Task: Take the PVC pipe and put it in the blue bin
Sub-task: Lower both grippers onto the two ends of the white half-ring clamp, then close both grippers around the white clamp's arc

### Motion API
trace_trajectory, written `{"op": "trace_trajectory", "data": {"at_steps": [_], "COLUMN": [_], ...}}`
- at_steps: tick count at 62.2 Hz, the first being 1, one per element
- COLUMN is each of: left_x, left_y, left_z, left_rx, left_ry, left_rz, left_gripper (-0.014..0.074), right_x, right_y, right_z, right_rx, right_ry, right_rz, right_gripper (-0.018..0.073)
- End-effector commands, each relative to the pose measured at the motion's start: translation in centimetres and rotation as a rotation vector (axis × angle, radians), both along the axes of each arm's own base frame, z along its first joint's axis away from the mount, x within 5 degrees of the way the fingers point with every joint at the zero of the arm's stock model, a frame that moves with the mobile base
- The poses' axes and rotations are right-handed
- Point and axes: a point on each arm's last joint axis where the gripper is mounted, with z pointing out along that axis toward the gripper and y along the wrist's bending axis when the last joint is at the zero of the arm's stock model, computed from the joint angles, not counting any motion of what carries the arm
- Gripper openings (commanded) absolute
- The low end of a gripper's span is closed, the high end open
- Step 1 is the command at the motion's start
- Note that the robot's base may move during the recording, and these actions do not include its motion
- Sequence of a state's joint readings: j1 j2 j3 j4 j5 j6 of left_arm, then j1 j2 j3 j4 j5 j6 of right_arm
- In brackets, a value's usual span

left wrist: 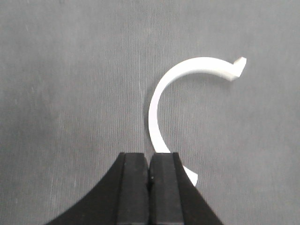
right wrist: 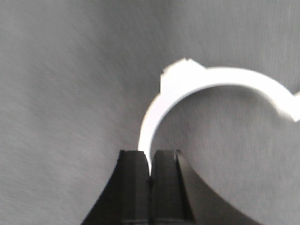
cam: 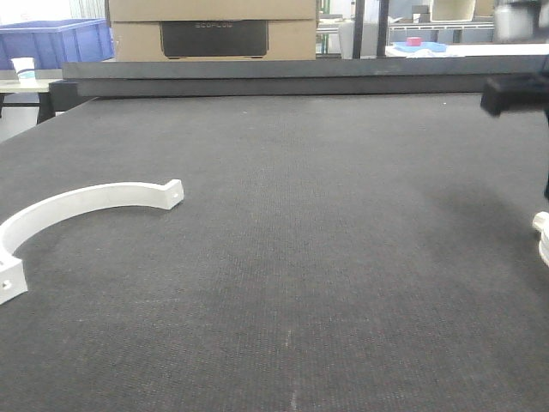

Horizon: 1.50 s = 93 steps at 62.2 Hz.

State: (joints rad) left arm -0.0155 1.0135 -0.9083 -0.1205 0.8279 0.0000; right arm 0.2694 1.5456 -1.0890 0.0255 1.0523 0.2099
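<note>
Right tool (right wrist: 150, 158) pressed together above white curved PVC pipe (right wrist: 225, 77), left tool (left wrist: 149, 158) pressed together above another pipe piece (left wrist: 187, 70)

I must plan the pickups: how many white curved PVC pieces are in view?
2. The left PVC piece lies on the mat. The right PVC piece is at the frame edge, mostly cut off, lying on the mat below the right gripper. More may be hidden.
</note>
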Motion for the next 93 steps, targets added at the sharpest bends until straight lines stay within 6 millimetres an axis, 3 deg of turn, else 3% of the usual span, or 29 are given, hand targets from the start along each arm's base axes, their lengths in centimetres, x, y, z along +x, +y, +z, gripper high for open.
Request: {"op": "trace_trajectory", "data": {"at_steps": [1,18,32,37,57,64,71,82,93], "left_x": [0.3,0.3,0.3,0.3,0.4,0.4,0.4,0.5,0.6], "left_y": [0.0,0.0,0.0,0.0,0.0,0.0,0.0,-0.2,-0.8], "left_z": [0.2,0.2,0.2,0.2,0.3,0.3,0.4,0.5,1.7], "left_rx": [-0.009,-0.009,-0.009,-0.009,-0.010,-0.010,-0.010,-0.049,-0.141], "left_ry": [-0.038,-0.038,-0.038,-0.040,-0.059,-0.059,-0.064,-0.076,-0.050], "left_rz": [0.008,0.008,0.008,0.008,0.010,0.010,0.011,0.015,0.010], "left_gripper": [-0.0111,-0.0111,-0.0111,-0.0111,-0.0111,-0.0111,-0.0111,-0.0111,-0.0111], "right_x": [0.2,1.0,1.6,1.8,2.5,2.5,2.5,2.2,1.4], "right_y": [0.1,0.3,0.5,0.7,1.0,1.0,1.0,0.9,0.5], "right_z": [-0.3,-0.9,-2.7,-3.6,-5.2,-5.1,-5.1,-4.8,-2.7], "right_rx": [-0.009,0.005,-0.003,-0.007,0.007,0.008,0.008,0.003,-0.005], "right_ry": [0.019,-0.015,0.044,0.073,0.096,0.090,0.090,0.112,0.069], "right_rz": [-0.006,-0.009,-0.013,-0.015,-0.027,-0.028,-0.028,-0.026,-0.009], "right_gripper": [-0.0151,-0.0140,0.0185,0.0219,0.0183,0.0044,-0.0168,-0.0167,-0.0167]}}
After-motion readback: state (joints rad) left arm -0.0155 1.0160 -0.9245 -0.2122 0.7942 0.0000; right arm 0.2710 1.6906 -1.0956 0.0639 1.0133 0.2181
